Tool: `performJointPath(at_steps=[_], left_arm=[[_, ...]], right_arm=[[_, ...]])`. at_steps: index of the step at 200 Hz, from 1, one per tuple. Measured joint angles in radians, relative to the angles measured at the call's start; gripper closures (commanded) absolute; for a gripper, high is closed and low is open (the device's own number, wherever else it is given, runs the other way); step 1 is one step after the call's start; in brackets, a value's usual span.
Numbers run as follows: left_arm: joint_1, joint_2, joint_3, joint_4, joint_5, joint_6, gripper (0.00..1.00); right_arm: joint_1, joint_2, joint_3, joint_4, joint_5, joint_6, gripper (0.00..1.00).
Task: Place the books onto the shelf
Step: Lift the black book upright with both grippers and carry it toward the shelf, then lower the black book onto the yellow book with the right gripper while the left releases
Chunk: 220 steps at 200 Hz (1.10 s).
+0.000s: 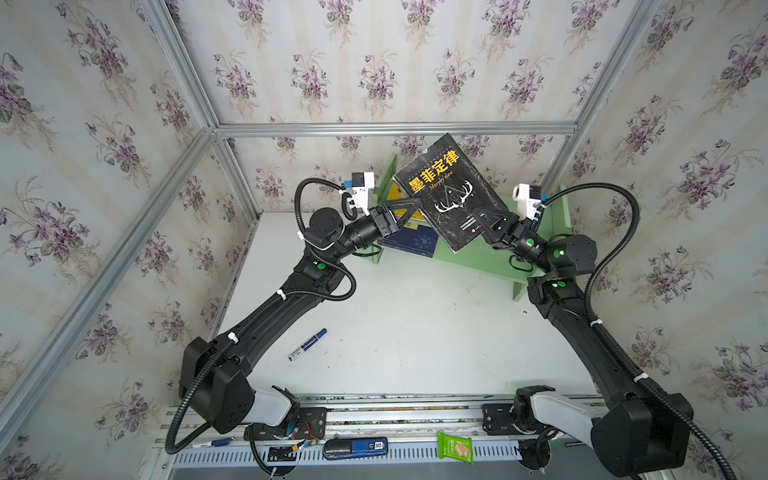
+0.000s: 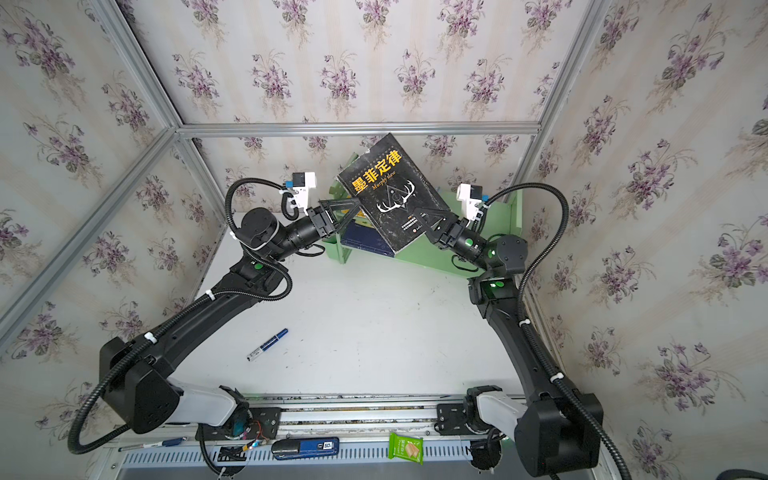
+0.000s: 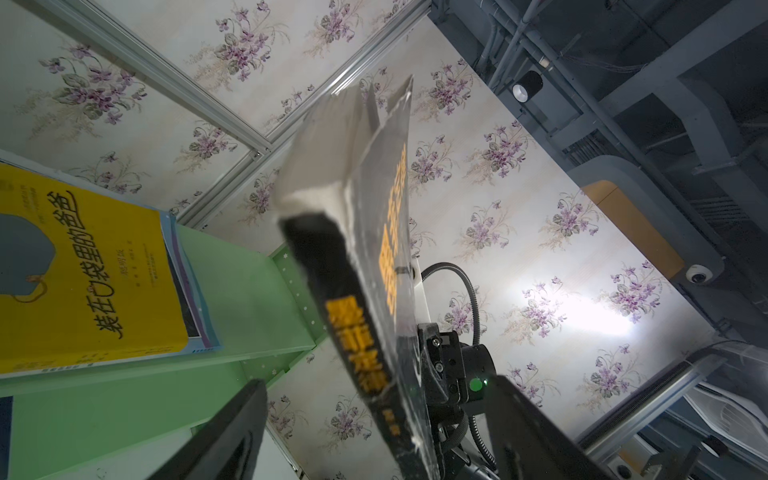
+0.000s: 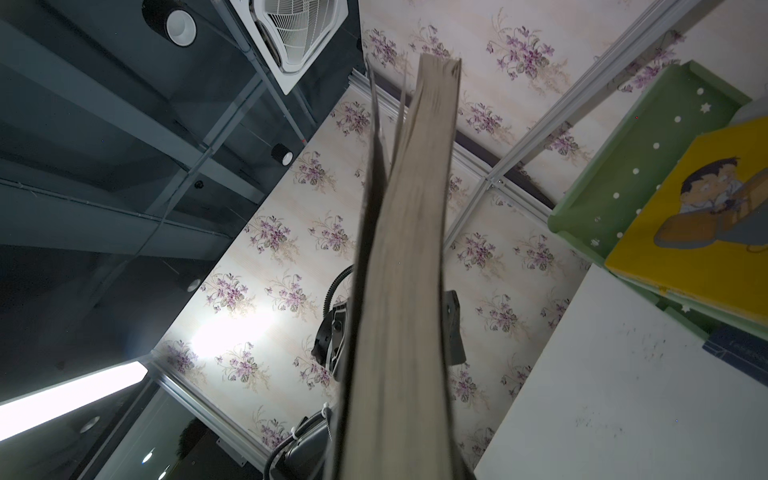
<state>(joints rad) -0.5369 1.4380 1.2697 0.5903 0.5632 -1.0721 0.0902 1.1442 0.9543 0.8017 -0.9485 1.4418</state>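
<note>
held book: black paperback book with an orange title and a white antler emblem, up in the air above the shelf, tilted, cover facing both top views. the left wrist view shows its spine, the right wrist view its page edge.
right gripper: clenched on the black paperback book at its lower right edge, one finger lying on the cover.
left gripper: released, fingers spread wide at the book's left edge. in the left wrist view the spine stands between them with a gap on each side.
shelf: pale green two-tier rack with raised end panels, at the back of the table below the held book.
shelved books: yellow paperback with a cartoon man lies on a small stack at the rack's left end. a navy paperback lies lower, at the front.
table: white tabletop.
marker: blue marker pen lies on the tabletop left of centre, well apart from the rack.
packet: green snack packet rests on the slotted rail at the front edge.
</note>
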Motion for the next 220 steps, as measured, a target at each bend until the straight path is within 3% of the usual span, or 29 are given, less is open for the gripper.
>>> performJointPath(at_steps=[37, 60, 80, 100, 127, 146, 173, 220], left_arm=[[0.0, 0.021, 0.003, 0.023, 0.035, -0.023, 0.44], [0.0, 0.029, 0.003, 0.037, 0.04, -0.039, 0.68], [0.0, 0.031, 0.002, 0.071, 0.039, -0.064, 0.78], [0.0, 0.036, -0.007, 0.108, 0.033, -0.079, 0.82], [-0.005, 0.036, -0.032, 0.129, -0.009, -0.098, 0.87], [-0.007, 0.035, -0.047, 0.128, -0.053, -0.108, 0.89], [-0.009, 0.036, -0.05, 0.138, -0.13, -0.119, 0.9], [-0.034, 0.062, -0.035, 0.165, -0.212, -0.135, 0.9]], right_arm=[[-0.001, 0.009, 0.025, -0.02, -0.086, 0.016, 0.82], [-0.004, 0.011, 0.051, -0.034, -0.126, 0.016, 0.81], [-0.008, 0.016, 0.06, -0.056, -0.139, 0.003, 0.77], [-0.01, 0.023, 0.06, -0.072, -0.132, -0.013, 0.73], [-0.009, 0.025, 0.042, -0.066, -0.077, -0.027, 0.47], [-0.009, -0.003, -0.021, -0.062, -0.006, -0.032, 0.37], [0.019, -0.065, -0.097, -0.09, 0.104, -0.075, 0.33], [0.118, -0.097, -0.092, -0.2, 0.232, -0.206, 0.34]])
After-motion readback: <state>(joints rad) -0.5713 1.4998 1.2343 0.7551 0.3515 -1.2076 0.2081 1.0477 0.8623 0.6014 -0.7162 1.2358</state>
